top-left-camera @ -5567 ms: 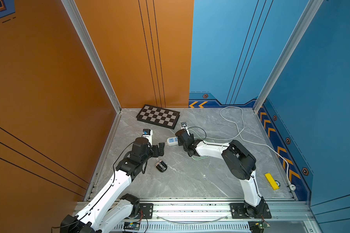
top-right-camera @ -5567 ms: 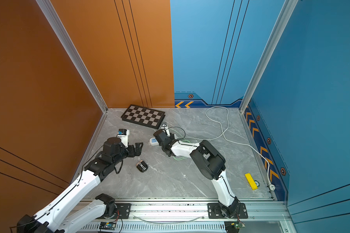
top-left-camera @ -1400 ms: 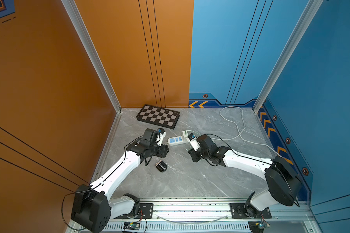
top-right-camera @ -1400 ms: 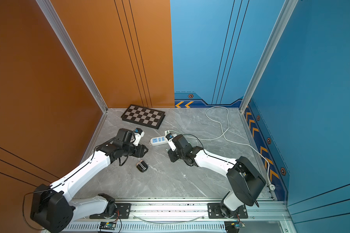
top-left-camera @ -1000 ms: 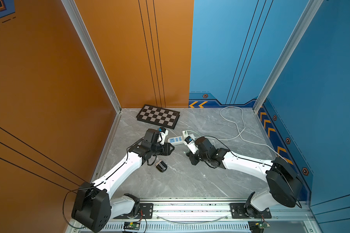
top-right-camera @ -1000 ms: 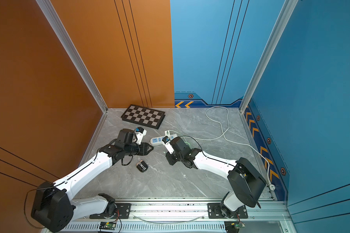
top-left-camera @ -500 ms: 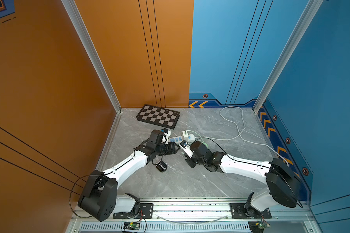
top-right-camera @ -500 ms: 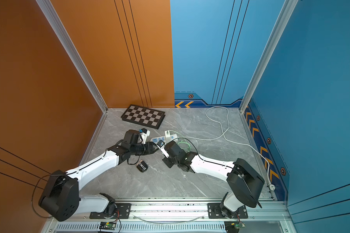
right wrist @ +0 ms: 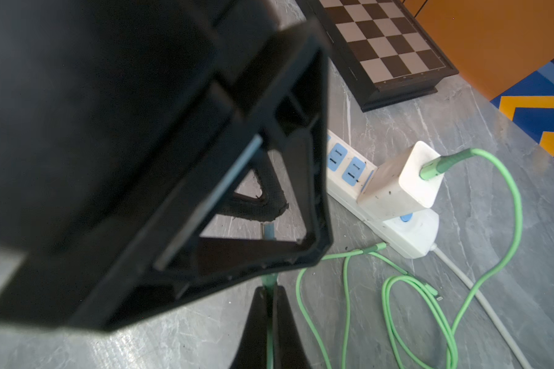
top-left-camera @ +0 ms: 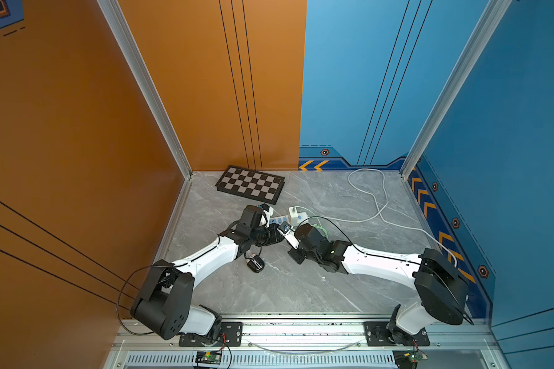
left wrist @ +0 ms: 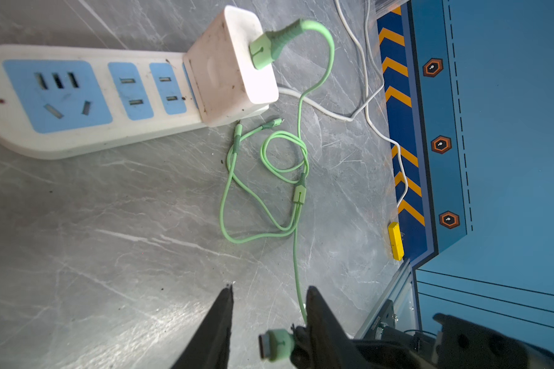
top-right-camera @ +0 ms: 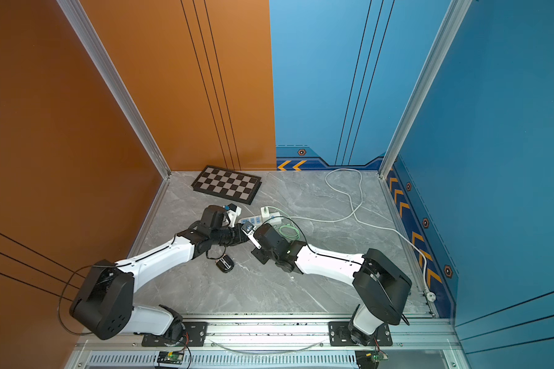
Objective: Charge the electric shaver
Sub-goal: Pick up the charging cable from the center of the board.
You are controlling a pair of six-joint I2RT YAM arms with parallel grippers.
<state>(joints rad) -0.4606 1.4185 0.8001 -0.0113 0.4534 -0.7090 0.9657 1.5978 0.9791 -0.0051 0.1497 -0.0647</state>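
Observation:
The electric shaver [top-left-camera: 255, 264] [top-right-camera: 225, 265], small, black and rounded, lies on the grey floor in front of my left forearm, untouched. The two grippers meet above the floor beside the power strip [top-left-camera: 277, 219]. My right gripper [right wrist: 271, 289] is shut on the thin green cable [right wrist: 346, 303] just behind its plug. That green plug [left wrist: 275, 345] hangs between the fingers of my left gripper [left wrist: 270, 287], which stand apart and touch nothing. The cable's other end sits in the white charger block [left wrist: 234, 64] on the strip.
A chessboard [top-left-camera: 250, 184] lies at the back by the orange wall. The strip's white cord [top-left-camera: 375, 198] loops across the floor to the right edge. A small yellow block [left wrist: 395, 241] rests by the blue wall. Loose green cable coils lie beside the strip.
The left arm has reached inward and the right gripper has risen and drawn back toward the front, until the grippers meet by the power strip. The right brought the green plug between the left fingers. The shaver has not moved.

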